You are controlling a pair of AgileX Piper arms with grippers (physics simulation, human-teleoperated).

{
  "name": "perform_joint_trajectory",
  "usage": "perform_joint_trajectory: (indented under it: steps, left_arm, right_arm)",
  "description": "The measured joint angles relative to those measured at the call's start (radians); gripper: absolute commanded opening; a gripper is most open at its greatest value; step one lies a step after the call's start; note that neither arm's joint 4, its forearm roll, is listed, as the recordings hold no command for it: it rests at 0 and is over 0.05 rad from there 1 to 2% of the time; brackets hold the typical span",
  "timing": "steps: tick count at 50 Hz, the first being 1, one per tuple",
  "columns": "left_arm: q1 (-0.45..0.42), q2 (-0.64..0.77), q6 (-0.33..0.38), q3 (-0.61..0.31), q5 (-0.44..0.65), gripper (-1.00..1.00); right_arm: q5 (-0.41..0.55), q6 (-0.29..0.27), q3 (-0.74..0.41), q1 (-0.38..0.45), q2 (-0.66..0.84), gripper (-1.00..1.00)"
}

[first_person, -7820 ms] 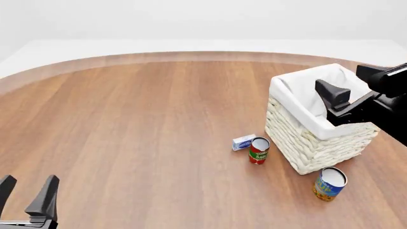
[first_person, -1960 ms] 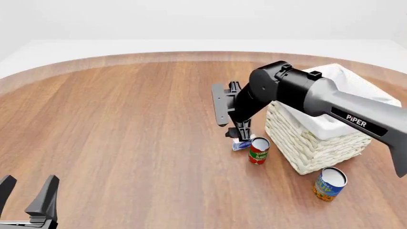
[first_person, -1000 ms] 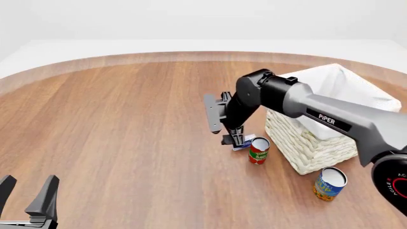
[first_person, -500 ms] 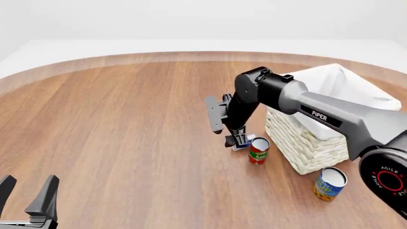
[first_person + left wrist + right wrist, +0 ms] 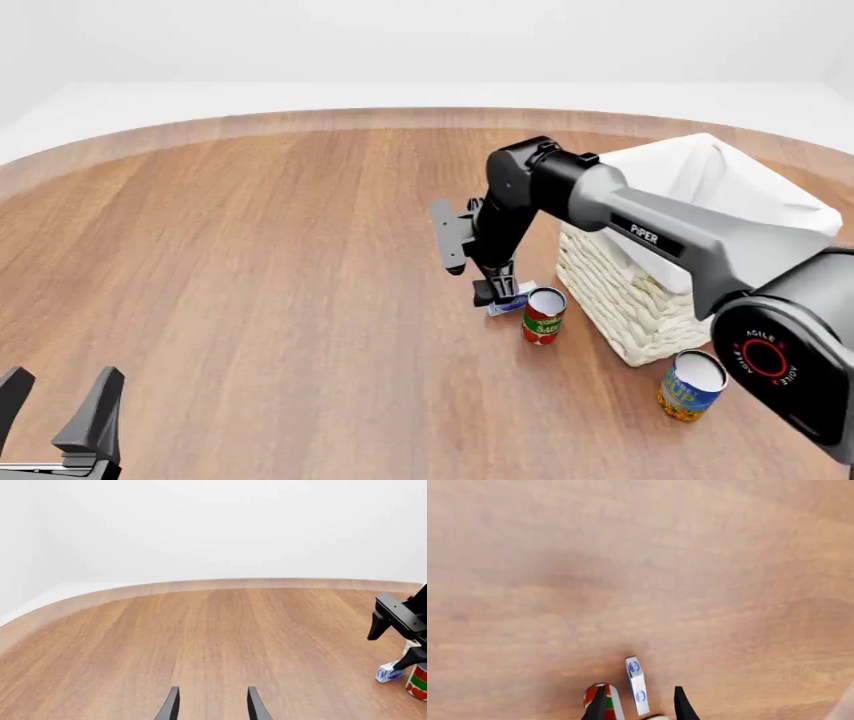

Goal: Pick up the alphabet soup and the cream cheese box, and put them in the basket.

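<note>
Wooden table [image 5: 267, 250], basket [image 5: 641, 300] contents unseen, both jaws spread, right straddling cream cheese box [image 5: 637, 685].

Front high, facing forward; wrists low; all share cream cheese box [image 5: 509, 300].

a bare simulated test scene: smooth rounded wooden table [image 5: 240, 260], blank white surround, flat rendered look, no furnishings.
</note>
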Motion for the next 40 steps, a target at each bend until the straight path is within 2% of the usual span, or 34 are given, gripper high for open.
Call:
perform_joint_trajectory:
  steps: [22,40]
  left_arm:
    - [0.0,0.0,0.0,0.0,0.0,1.0]
    - [0.0,0.0,0.0,0.0,0.0,1.0]
  right_arm:
    - [0.029,-0.022,-0.058,-0.029,0.079,1.0]
    - [0.029,-0.033,-0.064,-0.044,0.107,1.0]
